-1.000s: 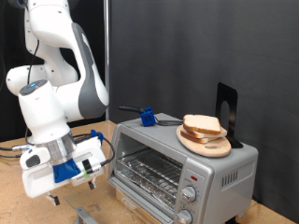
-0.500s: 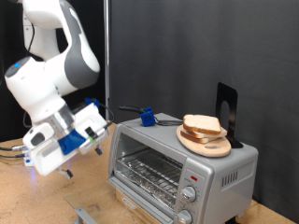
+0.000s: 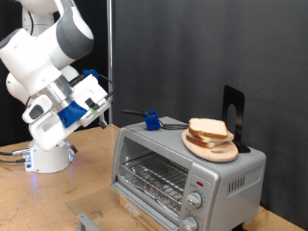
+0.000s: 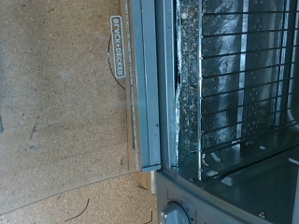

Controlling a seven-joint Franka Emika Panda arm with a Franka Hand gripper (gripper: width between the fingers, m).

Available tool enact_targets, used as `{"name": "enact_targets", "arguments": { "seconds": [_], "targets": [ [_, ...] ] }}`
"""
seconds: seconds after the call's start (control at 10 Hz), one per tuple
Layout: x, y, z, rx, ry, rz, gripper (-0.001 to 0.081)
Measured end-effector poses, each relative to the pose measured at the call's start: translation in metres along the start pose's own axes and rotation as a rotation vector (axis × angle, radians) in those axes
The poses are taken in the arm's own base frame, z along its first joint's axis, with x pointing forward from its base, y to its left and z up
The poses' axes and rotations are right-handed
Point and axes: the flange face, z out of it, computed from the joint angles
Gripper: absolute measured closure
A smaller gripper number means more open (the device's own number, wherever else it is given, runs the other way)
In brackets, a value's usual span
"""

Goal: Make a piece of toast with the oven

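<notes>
Claw: the claw (image 3: 99, 114) is seen in the exterior view at the end of the white arm, raised above the table and pointed towards the oven; its fingers are too small and blurred for it to be told whether they are spread or closed, and nothing is seen held between them.
Arm: glossy white rounded shells with grey joints and blue fittings are shown behind the claw.
Oven: the oven (image 3: 183, 168) is a boxy brushed-silver unit placed beside and below the claw, towards the exterior view's right; its door (image 4: 140, 84) is lowered, a wire rack (image 4: 234, 75) of thin metal bars is exposed, and two round knobs (image 3: 192, 202) are set on the front.
Piece of toast: the piece of toast (image 3: 209, 128), pale with a tan crust, is stacked on a second slice on a round wooden plate (image 3: 208, 149) on the oven's top, well apart from the claw.
Table: the table (image 4: 61, 112) is a speckled, pressed-wood board.
Room: a black curtain (image 3: 192, 48) is hung behind.
</notes>
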Motion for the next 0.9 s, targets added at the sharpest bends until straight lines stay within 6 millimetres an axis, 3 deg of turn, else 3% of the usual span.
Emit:
{"name": "enact_targets", "arguments": {
  "seconds": [0.2, 0.5, 0.9],
  "targets": [
    [-0.012, -0.017, -0.001, 0.077, -0.075, -0.097, -0.0002],
    [-0.038, -0.055, -0.024, 0.149, -0.131, -0.38, -0.0002],
    [-0.076, -0.104, -0.047, -0.151, -0.004, -0.738, -0.0002]
  ]
}}
